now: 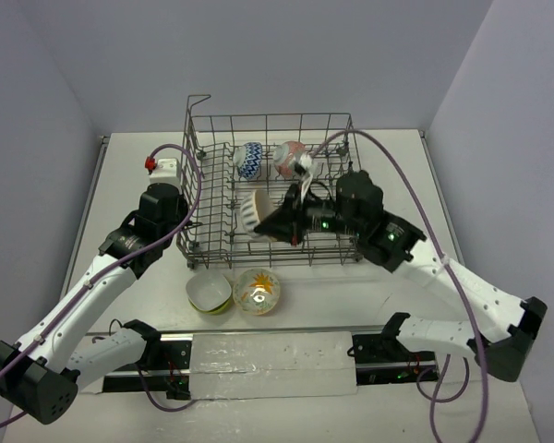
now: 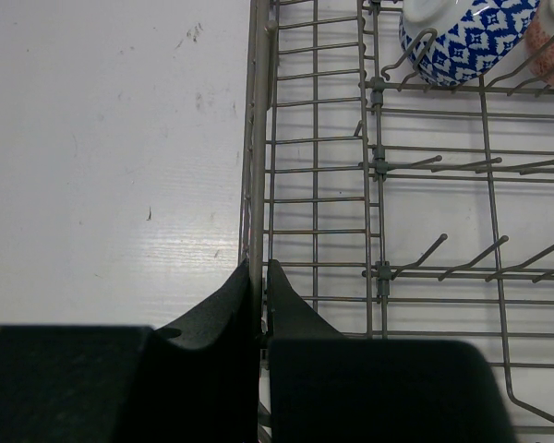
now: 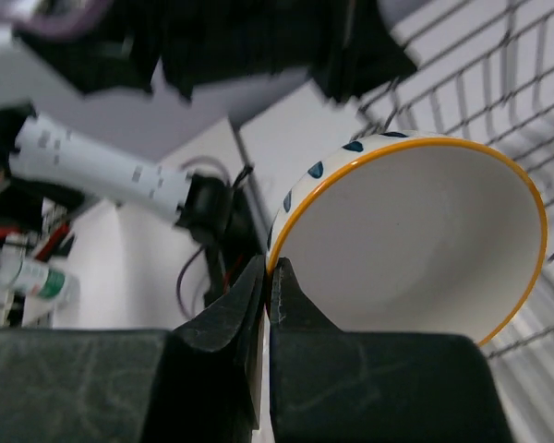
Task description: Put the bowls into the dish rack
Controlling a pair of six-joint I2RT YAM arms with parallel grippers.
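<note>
We pinched the white bowl (image 3: 415,240), just left of our right gripper (image 3: 267,269), by its rim; our left gripper (image 2: 259,269) clamped the rack (image 2: 256,138).

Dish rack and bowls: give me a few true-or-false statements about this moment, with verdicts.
1. The lime-green bowl and the yellow-floral bowl sit on the table, outside the dish rack. True.
2. The right gripper hangs open. False: it is shut on the white bowl, at its rim.
3. The blue-white bowl is inside the dish rack. True.
4. The left gripper holds the lime-green bowl. False: it is shut on the dish rack's side wire.
</note>
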